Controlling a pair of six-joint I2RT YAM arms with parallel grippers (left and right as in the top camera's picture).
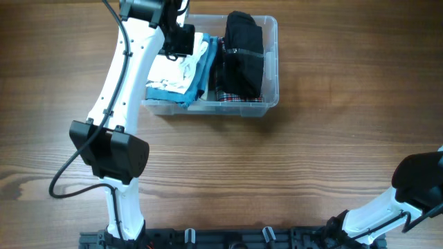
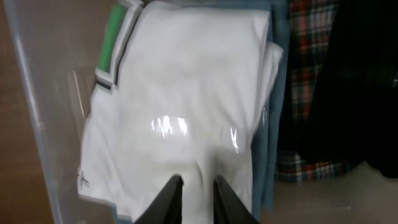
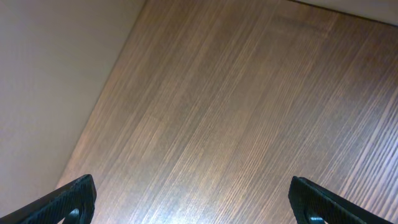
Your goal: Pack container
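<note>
Clear colourless rectangular plastic tub with rounded corners, the container, sits on the brown wood-grain table at the far side from the arm bases, a little to the left of the middle; mouth up, long axis running left to right across the overhead view, short sides facing left and right; its clear side wall shows at the left of the left wrist view. Contents lie side by side along that axis: folded white garment with a green band at the left end; folded blue garment just beside it; red plaid cloth showing low at the near wall; bulky black garment filling the right end. Left gripper is over the container's left end, at the white garment; fingers drawn close with only a narrow slit between them, white fabric visible in the slit; cannot tell whether they pinch it, merely rest on it or stay clear of it. Right gripper is well apart from the container, at the near right, over bare table; fingers spread wide to the corners of its view, nothing between them.
</note>
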